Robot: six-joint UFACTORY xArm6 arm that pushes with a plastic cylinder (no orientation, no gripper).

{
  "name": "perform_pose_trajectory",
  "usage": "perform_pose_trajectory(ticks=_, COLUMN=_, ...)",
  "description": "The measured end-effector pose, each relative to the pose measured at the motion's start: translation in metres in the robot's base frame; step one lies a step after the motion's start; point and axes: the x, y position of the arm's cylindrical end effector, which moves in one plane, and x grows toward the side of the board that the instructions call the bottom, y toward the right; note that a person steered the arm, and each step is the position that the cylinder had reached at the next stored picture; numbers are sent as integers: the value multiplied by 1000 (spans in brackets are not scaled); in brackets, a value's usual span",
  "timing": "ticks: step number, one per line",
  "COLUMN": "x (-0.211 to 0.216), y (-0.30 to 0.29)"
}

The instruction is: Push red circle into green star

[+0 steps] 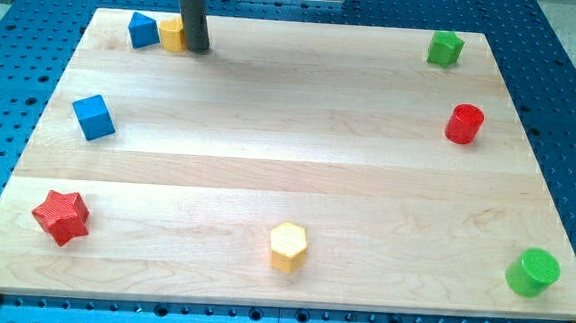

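The red circle [464, 123] stands near the view's right edge of the wooden board [287, 172]. The green star [444, 48] sits above it, at the board's top right corner, a short gap apart. My tip [198, 48] rests at the board's top left, touching the right side of a yellow block [172, 34], far to the left of both the red circle and the green star.
A blue block [143, 30] sits left of the yellow one. A blue cube [93, 118] is at the left, a red star [61, 216] at the bottom left, a yellow hexagon [288, 247] at the bottom centre, a green circle [533, 272] at the bottom right.
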Motion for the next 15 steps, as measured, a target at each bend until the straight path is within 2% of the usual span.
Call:
perform_pose_trajectory(ticks=3, x=-10, y=-24)
perform_pose_trajectory(ticks=5, x=-16, y=52)
perform_pose_trajectory(ticks=7, x=-14, y=74)
perform_pose_trajectory(ticks=8, x=-33, y=102)
perform_pose_trajectory(ticks=13, x=-38, y=111)
perform_pose_trajectory(ticks=14, x=-37, y=195)
perform_pose_trajectory(ticks=15, x=-26, y=228)
